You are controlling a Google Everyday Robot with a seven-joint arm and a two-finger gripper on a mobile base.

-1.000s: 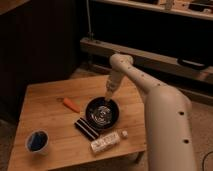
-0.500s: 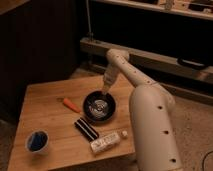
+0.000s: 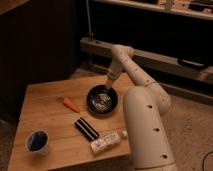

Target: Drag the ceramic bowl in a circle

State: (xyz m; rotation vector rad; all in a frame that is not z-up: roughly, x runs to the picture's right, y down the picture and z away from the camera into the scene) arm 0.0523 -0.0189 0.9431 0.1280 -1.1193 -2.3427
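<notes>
Bowl (image 3: 102,99), round and glossy black with a paler grey centre, sits upright near the table's (image 3: 50,117) far right edge; being round, it has no long axis. Gripper (image 3: 108,83) reaches down onto its far rim, fingers closed; the contact itself is hard to make out. Carrot (image 3: 70,104), black bar (image 3: 86,128), white packet (image 3: 106,142) and cup (image 3: 37,141) lie nearer.

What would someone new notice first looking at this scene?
The big white robot arm rising at the right, its shut gripper reaching into the far rim of the black bowl on the wooden table. Then the orange carrot left of the bowl.
</notes>
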